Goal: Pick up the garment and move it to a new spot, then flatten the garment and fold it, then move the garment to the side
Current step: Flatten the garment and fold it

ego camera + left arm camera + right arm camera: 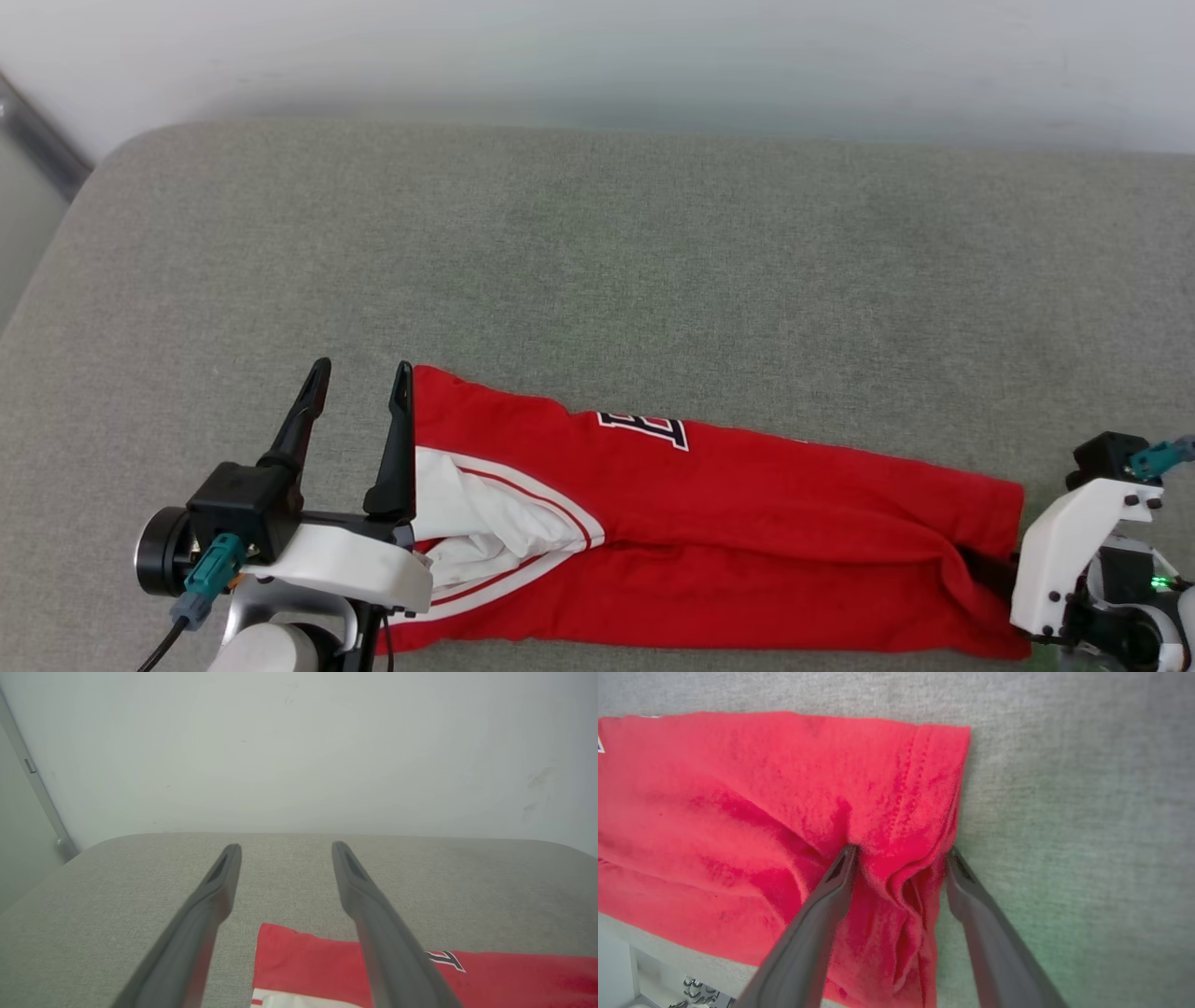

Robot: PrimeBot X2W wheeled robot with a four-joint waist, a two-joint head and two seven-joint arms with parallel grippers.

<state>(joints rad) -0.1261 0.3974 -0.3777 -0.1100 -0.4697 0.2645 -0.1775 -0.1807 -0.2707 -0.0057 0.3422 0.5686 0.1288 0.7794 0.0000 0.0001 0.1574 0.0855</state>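
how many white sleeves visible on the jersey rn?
1: a white sleeve bunched at the garment's left end, beside the left gripper. A second may be hidden, folded under the red fabric.

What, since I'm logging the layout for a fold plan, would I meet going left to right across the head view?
left gripper → white sleeve → black lettering → plain red stretch of the garment → right gripper
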